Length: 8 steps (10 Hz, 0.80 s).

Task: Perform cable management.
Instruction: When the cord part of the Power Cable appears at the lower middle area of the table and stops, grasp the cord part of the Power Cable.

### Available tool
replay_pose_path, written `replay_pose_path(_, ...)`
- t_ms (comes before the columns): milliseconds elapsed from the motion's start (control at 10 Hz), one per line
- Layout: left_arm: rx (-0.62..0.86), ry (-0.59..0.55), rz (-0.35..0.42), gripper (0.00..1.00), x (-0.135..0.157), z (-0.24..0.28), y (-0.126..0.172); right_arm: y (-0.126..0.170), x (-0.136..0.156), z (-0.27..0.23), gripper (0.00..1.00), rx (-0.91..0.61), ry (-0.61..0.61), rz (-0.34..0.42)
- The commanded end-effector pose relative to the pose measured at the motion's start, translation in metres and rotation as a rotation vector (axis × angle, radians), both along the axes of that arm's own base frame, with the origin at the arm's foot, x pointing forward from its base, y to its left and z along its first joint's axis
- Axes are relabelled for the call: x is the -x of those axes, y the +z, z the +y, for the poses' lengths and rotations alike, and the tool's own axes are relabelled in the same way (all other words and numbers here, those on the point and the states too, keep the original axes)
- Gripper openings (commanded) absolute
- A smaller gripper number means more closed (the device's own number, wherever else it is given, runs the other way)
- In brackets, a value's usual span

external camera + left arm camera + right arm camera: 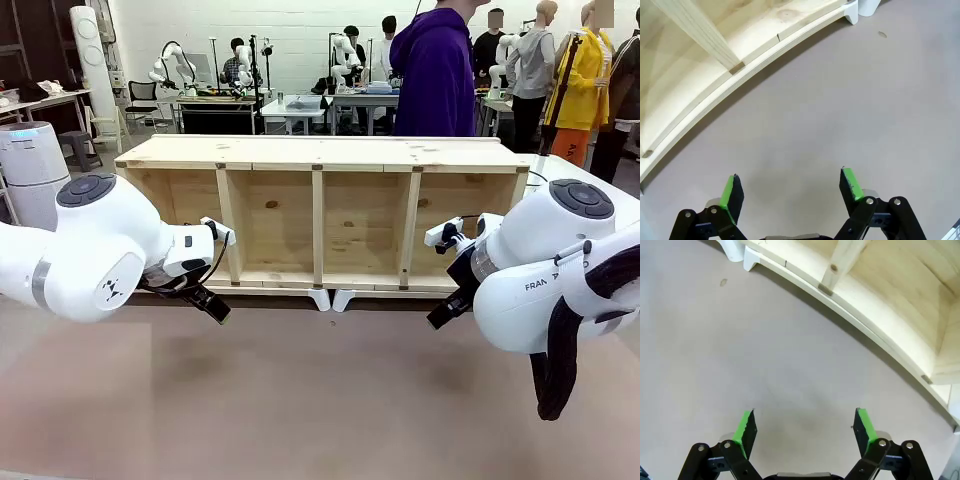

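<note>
**Grippers wide open and empty before the shelf**
The left gripper (792,181) and right gripper (805,424) hang low over the table (320,400) by the shelf (320,152). A thin dark line at its far right corner may be the cable (538,178). It is best confirmed before reaching.

The left end effector (214,309) hangs low at the tip of the bent left arm (90,245), angled down and inward, jaws spread wide with the green pads (729,196) well apart. The right end effector (441,316) mirrors it from the right arm (545,270), tilted down and inward, jaws equally wide
</note>
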<state>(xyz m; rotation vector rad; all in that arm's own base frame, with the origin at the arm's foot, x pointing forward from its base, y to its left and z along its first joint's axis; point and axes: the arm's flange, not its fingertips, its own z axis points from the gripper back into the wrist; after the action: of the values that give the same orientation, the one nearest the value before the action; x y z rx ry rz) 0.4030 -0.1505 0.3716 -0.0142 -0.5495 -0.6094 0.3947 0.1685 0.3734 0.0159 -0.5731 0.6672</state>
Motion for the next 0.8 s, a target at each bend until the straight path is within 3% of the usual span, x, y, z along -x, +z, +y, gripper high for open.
replay_pose_path(0,0.0,0.0,0.0,1.0,0.0001,-0.0001,0.0,0.0,0.0,0.0,1.0,0.0,0.0,0.0)
replay_pose_path(700,0.0,0.0,0.0,1.0,0.0001,-0.0001,0.0,0.0,0.0,0.0,1.0,0.0,0.0,0.0)
